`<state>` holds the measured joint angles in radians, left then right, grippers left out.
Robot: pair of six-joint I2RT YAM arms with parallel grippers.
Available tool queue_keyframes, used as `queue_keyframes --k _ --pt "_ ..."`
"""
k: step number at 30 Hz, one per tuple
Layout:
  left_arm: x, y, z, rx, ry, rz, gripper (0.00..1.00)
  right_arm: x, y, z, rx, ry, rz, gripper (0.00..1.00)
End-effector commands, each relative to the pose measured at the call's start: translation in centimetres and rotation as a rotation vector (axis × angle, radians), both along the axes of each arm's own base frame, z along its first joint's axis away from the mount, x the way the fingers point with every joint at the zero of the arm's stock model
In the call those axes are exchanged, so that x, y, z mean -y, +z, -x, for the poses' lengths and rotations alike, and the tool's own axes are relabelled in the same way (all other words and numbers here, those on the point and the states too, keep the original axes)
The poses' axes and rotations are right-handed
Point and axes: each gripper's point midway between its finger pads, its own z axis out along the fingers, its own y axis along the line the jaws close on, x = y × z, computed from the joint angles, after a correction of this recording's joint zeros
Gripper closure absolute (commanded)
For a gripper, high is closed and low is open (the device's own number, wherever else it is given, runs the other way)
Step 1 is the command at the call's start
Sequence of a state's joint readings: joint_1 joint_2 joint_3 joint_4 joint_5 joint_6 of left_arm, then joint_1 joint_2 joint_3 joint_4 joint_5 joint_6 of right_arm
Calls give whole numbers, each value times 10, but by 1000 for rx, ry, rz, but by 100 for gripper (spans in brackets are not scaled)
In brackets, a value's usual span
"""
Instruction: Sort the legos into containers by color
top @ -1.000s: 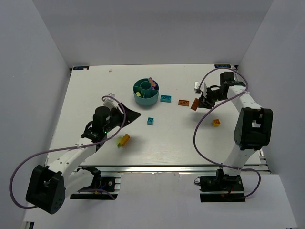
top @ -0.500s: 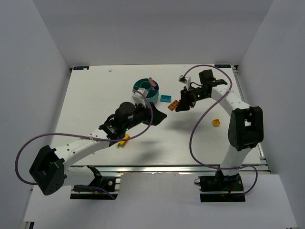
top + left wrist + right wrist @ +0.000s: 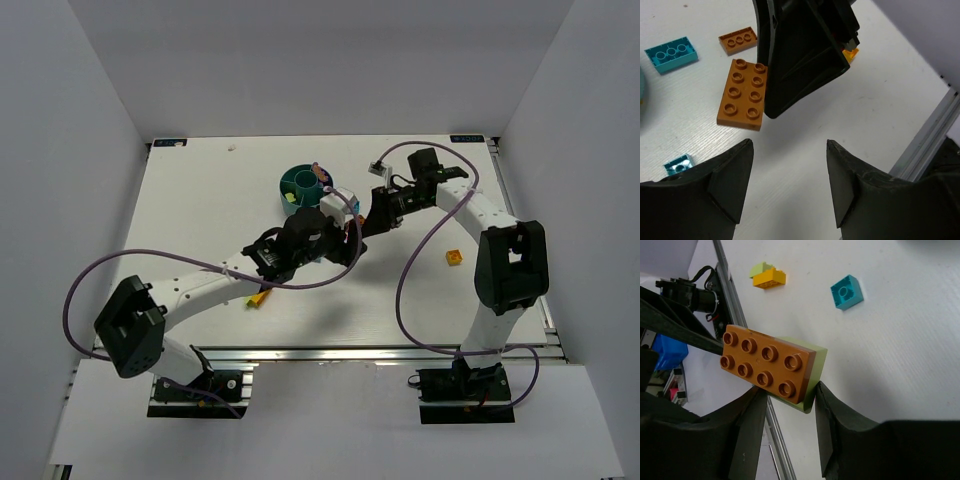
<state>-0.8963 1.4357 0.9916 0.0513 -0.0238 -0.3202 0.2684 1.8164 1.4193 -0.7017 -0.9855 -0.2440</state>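
My right gripper is shut on an orange eight-stud brick with a lime green brick stuck under it, held above the table. In the top view the right gripper is right of the round teal divided bowl. My left gripper is open and empty, and sits just in front of the right gripper in the top view. The left wrist view shows the held orange brick against the right gripper's black finger. The bowl holds purple and orange bricks.
On the table lie a small orange brick, a long teal brick, a small teal brick, a yellow brick and a yellow-and-lime pair. The table's metal front rail is close by.
My right gripper has carried the orange brick left towards the bowl. My left arm has swung right to the middle of the table, close to the right gripper.
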Motion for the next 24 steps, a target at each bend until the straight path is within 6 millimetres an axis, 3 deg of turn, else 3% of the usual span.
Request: queue_keyframes --k 1,6,13,22,24 --pt "-4 9 -7 65 -2 -98 30 -6 26 13 5 41 -56 100" --pt "-9 14 -17 114 3 -184 31 -5 27 17 18 68 -52 100" --pt "-24 22 -15 139 2 -263 31 -5 31 18 27 89 -57 100" --pt "-15 24 -16 135 -58 -306 31 -8 32 28 -10 109 -77 100" --pt "-14 38 -18 132 -31 -275 31 -9 33 28 -14 106 -77 100"
